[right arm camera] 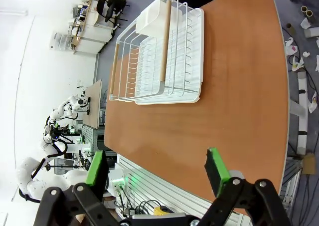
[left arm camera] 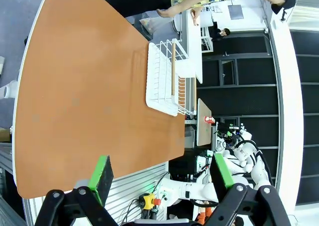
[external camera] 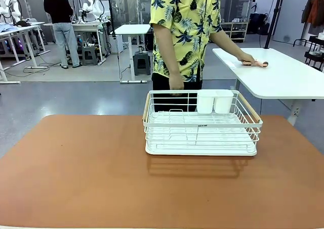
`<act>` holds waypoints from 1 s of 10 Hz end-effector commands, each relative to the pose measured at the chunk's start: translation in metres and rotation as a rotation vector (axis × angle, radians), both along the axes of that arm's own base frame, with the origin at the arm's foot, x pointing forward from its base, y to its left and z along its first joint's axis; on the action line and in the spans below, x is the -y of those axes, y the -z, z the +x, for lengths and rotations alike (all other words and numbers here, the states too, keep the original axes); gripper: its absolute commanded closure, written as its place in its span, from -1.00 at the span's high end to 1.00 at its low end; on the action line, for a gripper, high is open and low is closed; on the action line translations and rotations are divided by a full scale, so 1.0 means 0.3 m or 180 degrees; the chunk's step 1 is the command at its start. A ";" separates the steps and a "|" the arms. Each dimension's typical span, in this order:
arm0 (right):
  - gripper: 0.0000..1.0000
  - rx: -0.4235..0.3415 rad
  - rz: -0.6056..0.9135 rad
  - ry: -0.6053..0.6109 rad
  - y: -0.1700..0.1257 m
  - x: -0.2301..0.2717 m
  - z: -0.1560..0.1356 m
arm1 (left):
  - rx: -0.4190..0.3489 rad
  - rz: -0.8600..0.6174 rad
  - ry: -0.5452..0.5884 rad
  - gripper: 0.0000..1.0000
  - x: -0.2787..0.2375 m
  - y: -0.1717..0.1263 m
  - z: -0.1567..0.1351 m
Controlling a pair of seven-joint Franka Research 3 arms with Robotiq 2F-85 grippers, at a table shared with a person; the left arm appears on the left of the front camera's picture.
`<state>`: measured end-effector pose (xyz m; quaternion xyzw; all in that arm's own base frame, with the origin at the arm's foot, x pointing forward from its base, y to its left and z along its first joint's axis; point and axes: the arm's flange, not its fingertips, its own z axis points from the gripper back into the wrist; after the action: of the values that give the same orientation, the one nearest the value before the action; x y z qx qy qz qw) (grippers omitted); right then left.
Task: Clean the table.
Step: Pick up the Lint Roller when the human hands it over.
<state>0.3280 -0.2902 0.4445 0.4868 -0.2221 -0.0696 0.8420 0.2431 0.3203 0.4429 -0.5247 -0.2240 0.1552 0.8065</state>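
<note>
Now | L tool [left arm camera: 162, 173] & R tool [right arm camera: 155, 168] jaws apart | table [external camera: 76, 178] ahead of both

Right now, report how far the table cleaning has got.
Done: the table carries just the white wire rack. In hand: nothing; the left claw and right claw hang open and empty near its robot-side edge. Left: probably wiping, and perhaps moving the rack; I cannot tell which.

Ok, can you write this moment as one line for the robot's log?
left gripper open, empty | right gripper open, empty | white wire rack on the table | person's hand on the small white table
</note>
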 end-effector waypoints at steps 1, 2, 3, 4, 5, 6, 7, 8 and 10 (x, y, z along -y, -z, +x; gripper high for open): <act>1.00 0.0096 0.0033 -0.0025 -0.005 0.001 -0.001 | 0.0099 -0.0020 0.0030 1.00 -0.012 -0.003 -0.004; 1.00 0.0096 0.0033 -0.0025 -0.005 0.001 -0.001 | 0.0099 -0.0020 0.0030 1.00 -0.012 -0.003 -0.004; 1.00 0.0096 0.0033 -0.0025 -0.005 0.001 -0.001 | 0.0099 -0.0020 0.0030 1.00 -0.012 -0.003 -0.004; 1.00 0.0096 0.0033 -0.0025 -0.005 0.001 -0.001 | 0.0099 -0.0020 0.0030 1.00 -0.012 -0.003 -0.004; 1.00 0.0096 0.0033 -0.0025 -0.005 0.001 -0.001 | 0.0099 -0.0020 0.0030 1.00 -0.012 -0.003 -0.004; 1.00 0.0096 0.0033 -0.0025 -0.005 0.001 -0.001 | 0.0099 -0.0020 0.0030 1.00 -0.012 -0.003 -0.004; 1.00 0.0096 0.0033 -0.0025 -0.005 0.001 -0.001 | 0.0099 -0.0020 0.0030 1.00 -0.012 -0.003 -0.004; 1.00 0.0096 0.0033 -0.0025 -0.005 0.001 -0.001 | 0.0099 -0.0020 0.0030 1.00 -0.012 -0.003 -0.004; 1.00 0.0096 0.0033 -0.0025 -0.005 0.001 -0.001 | 0.0099 -0.0020 0.0030 1.00 -0.012 -0.003 -0.004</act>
<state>0.3282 -0.2900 0.4445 0.4868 -0.2221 -0.0694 0.8419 0.2430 0.3202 0.4432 -0.5246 -0.2239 0.1550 0.8066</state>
